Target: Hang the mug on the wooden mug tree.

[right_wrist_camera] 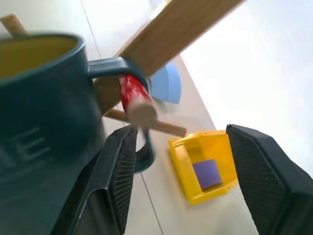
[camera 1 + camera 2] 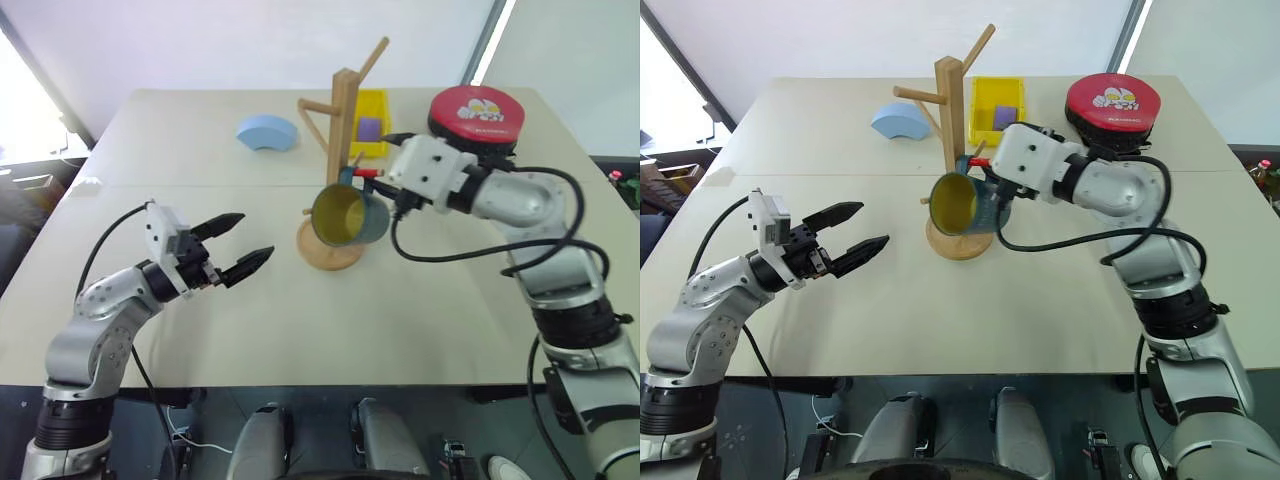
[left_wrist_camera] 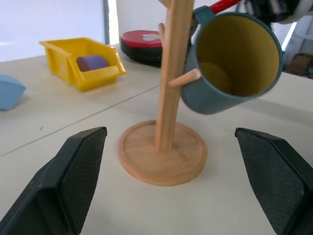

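The mug [image 2: 349,214] hangs by its handle on a red-tipped peg of the wooden mug tree [image 2: 338,165]; the right hand [image 1: 181,161] stands open beside it, holding nothing; the left hand [image 2: 238,257] is open and empty; only withdrawal seems left.

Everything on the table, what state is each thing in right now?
Mug: hanging by its handle on a red-tipped peg, tilted, empty.
Mug tree: upright.
Yellow bin: holds a purple block.
Left gripper: open, empty.
Right gripper: open, beside the mug's handle.
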`<state>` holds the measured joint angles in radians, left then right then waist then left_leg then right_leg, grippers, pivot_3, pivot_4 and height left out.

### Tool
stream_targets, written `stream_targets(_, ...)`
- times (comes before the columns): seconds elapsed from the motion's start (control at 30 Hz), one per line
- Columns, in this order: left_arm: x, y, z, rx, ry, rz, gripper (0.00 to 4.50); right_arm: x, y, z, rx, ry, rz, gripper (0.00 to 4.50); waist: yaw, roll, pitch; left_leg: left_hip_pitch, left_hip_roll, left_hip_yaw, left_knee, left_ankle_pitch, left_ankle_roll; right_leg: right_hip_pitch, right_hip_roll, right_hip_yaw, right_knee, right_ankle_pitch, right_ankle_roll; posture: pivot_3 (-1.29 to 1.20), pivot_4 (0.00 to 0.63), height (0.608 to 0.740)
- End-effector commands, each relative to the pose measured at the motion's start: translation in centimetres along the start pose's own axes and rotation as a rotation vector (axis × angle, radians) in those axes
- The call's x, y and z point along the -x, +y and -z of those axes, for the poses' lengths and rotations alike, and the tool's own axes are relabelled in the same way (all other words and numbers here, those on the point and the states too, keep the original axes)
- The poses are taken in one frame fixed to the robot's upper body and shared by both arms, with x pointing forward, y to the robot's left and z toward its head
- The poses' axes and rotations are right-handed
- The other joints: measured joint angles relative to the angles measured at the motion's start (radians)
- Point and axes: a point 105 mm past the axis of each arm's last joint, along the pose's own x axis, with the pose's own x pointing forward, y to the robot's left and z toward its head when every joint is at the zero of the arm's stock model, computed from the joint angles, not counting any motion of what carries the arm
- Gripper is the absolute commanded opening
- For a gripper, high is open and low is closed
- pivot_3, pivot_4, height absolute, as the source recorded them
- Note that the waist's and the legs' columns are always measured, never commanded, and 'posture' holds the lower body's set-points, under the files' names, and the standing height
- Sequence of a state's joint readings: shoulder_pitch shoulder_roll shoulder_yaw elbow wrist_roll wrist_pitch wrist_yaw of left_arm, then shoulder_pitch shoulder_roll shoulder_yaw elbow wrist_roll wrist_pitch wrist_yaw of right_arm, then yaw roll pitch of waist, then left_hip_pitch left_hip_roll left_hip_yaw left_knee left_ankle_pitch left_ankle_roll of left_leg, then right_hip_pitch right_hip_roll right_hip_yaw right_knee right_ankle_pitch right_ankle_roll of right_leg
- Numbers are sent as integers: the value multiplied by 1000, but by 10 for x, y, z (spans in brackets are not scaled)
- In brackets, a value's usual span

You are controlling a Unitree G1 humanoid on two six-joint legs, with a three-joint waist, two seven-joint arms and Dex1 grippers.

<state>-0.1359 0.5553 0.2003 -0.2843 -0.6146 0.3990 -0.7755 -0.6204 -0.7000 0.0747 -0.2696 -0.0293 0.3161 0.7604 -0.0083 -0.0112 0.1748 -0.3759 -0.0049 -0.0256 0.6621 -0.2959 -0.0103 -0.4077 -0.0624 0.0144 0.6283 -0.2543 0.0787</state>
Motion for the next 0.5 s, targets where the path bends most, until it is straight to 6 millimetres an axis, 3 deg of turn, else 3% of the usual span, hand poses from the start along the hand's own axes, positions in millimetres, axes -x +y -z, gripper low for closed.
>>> stream_targets(0.03,14,25,10,-28,26,-168,4500,29,-16,7,-124,-36,89,2957,-1,0,0,0,0,0,0,0,0,0,0,0,0,0,0,0,150,735)
stream_targets(0.13,24,45,23,-26,42,-304,4500,46,-10,36,-317,-23,154,2957,-1,0,0,0,0,0,0,0,0,0,0,0,0,0,0,0,150,735)
stream_targets(0.27,38,63,43,-6,67,-452,4500,61,17,80,-589,1,266,2957,-3,-1,0,1,0,0,0,0,0,0,0,0,1,0,0,0,150,735)
stream_targets(0.4,47,71,56,-14,102,-527,4500,69,40,104,-715,26,348,2957,-4,0,0,1,1,0,0,0,0,-1,0,1,2,1,1,0,150,735)
stream_targets(0.5,50,71,58,4,100,-541,4500,68,53,111,-734,53,341,2957,-3,0,0,1,1,0,0,0,0,-1,0,1,2,1,1,0,150,735)
